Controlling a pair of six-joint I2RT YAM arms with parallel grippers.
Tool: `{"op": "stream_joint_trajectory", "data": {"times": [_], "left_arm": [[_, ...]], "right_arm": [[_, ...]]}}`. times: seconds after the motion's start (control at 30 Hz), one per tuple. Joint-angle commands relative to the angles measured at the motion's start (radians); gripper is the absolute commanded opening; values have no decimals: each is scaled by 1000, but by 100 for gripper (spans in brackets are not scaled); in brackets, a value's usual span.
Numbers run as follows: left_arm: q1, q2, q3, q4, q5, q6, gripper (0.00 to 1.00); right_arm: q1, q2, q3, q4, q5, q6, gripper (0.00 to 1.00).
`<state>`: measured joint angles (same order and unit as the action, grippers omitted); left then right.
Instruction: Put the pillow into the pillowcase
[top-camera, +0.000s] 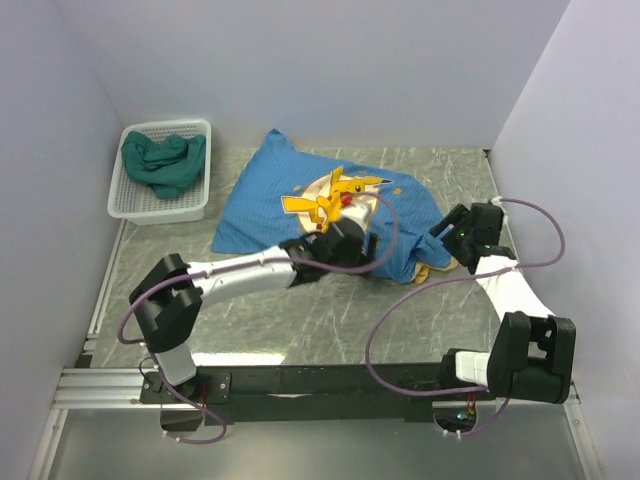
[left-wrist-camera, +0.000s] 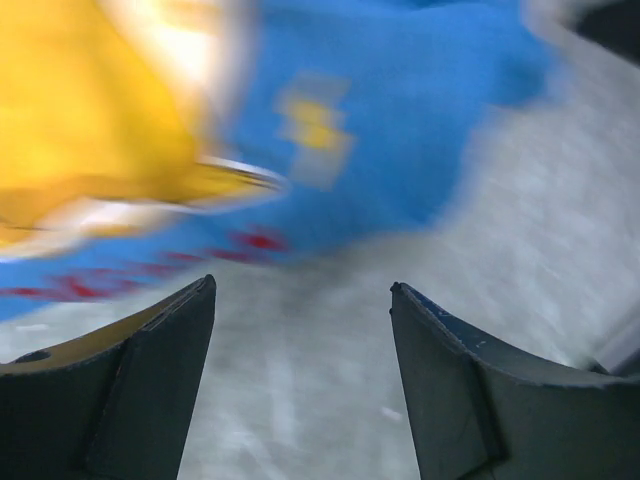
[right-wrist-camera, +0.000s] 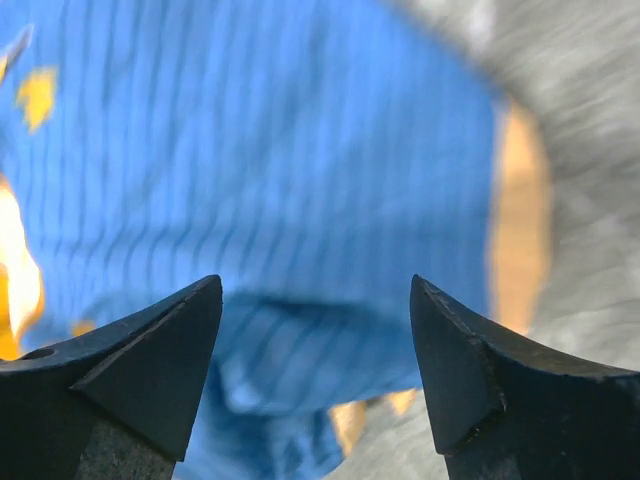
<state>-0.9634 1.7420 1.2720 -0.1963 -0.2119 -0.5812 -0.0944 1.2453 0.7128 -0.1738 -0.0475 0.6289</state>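
The pillowcase (top-camera: 270, 190), blue striped with a yellow cartoon print, lies puffed up across the back middle of the table. No cream-white pillow shows in any view. My left gripper (top-camera: 352, 232) is open at the case's near edge, just below the print. In the left wrist view it (left-wrist-camera: 300, 290) is empty over bare table, with the case (left-wrist-camera: 400, 120) just ahead. My right gripper (top-camera: 440, 235) is open at the case's right end. In the right wrist view it (right-wrist-camera: 315, 285) is empty above the blue fabric (right-wrist-camera: 280, 150), where the mustard-yellow inside (right-wrist-camera: 520, 230) peeks out.
A white plastic basket (top-camera: 135, 205) holding a green cloth (top-camera: 165, 160) stands at the back left, beside the left wall. Walls close in the table (top-camera: 330, 320) on three sides. Purple cables loop over both arms.
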Motion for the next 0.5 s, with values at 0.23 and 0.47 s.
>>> {"op": "stream_joint_trajectory", "data": {"times": [0.23,0.47], "left_arm": [[-236,181,151,78,-109,37,78],[-253,310,222,188,-195,-11,79]], "right_arm": [[-185,207,37,122,-94,35,82],[-185,332,97,163,-144,80,75]]}}
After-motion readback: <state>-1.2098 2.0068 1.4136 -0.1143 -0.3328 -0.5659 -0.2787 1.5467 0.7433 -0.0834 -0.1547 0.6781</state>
